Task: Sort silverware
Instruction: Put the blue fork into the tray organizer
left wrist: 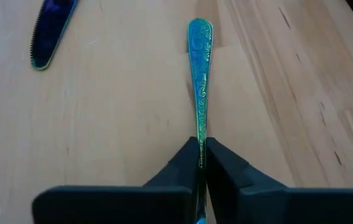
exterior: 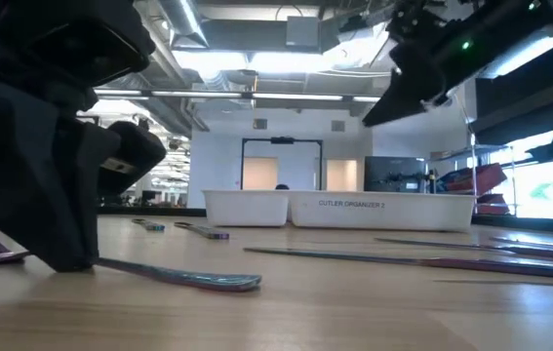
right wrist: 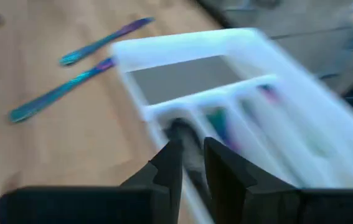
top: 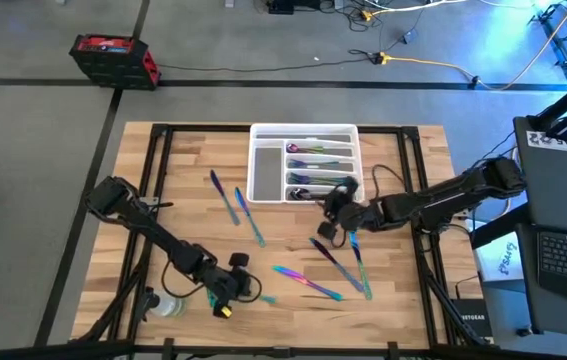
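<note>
Your left gripper (left wrist: 201,163) has its jaws clamped on a teal utensil handle (left wrist: 200,74) lying on the worktop (left wrist: 120,124), while your right gripper (right wrist: 192,163) hangs slightly parted beside the white tray (right wrist: 188,46).

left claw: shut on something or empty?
Shut on a piece of silverware. In the left wrist view the left claw pinches the teal patterned handle between its fingers, low over the wooden table.

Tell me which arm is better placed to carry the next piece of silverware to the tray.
Left. Its pincer is shut on a teal utensil handle lying on the table, so it likely only needs lifting. The right pincer hangs by the white cutlery organizer, apparently holding nothing.
</note>
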`<state>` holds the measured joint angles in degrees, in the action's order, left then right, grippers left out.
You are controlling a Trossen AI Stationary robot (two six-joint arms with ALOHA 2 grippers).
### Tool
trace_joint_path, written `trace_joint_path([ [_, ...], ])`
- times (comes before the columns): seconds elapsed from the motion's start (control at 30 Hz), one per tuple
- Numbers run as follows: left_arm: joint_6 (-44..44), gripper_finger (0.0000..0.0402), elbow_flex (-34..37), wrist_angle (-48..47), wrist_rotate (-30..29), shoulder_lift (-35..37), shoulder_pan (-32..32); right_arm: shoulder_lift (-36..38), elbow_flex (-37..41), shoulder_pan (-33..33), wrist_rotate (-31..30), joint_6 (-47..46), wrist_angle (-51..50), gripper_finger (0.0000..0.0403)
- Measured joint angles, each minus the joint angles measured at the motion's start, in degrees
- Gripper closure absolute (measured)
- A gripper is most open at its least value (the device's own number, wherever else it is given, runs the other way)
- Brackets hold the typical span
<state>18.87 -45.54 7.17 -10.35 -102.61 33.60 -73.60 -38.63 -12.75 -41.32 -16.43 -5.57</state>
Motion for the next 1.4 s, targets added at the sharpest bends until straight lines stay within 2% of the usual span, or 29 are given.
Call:
trace_joint_path([
  [0.2, -2.31, 0.0400, -2.75, -2.52, -0.26, -0.02, -1.75, 12.17, 0.00, 0.00, -6.96, 0.13, -6.35, 0.0395],
  [0.43, -4.28, 0.0401, -11.06, -10.46, -0.62, 1.86, -7.21, 25.61, -0.02, 0.02, -7.67, -0.20, -12.77, 0.0398],
  [0.63, -9.62, 0.0401, -13.52, -13.06, 0.34, 5.41, -15.81, 31.18, -0.02, 0.02, -8.98, -4.00, -22.35, 0.0398],
  [0.9, -20.88, 0.0402, -14.00, -8.15, 12.57, 6.47, -33.80, 31.86, -0.02, 0.22, -11.03, -6.10, -26.36, 0.0398],
  [1.03, -27.23, 0.0401, -18.45, -8.14, 17.34, 4.37, -43.00, 31.86, -0.02, 3.26, -11.01, -6.12, -27.28, 0.0398],
  [1.13, -30.52, 0.0401, -23.71, -8.61, 22.69, 0.40, -49.10, 31.86, -0.02, 7.78, -7.10, -5.62, -27.59, 0.0398],
  [1.23, -32.99, 0.0401, -31.40, -12.87, 28.66, -5.53, -54.05, 31.75, -0.02, 14.10, -2.90, -4.27, -27.23, 0.0398],
  [1.4, -34.07, 0.0401, -45.50, -22.71, 35.57, -16.66, -58.02, 31.73, -0.02, 25.12, 3.92, -0.18, -26.68, 0.0398],
])
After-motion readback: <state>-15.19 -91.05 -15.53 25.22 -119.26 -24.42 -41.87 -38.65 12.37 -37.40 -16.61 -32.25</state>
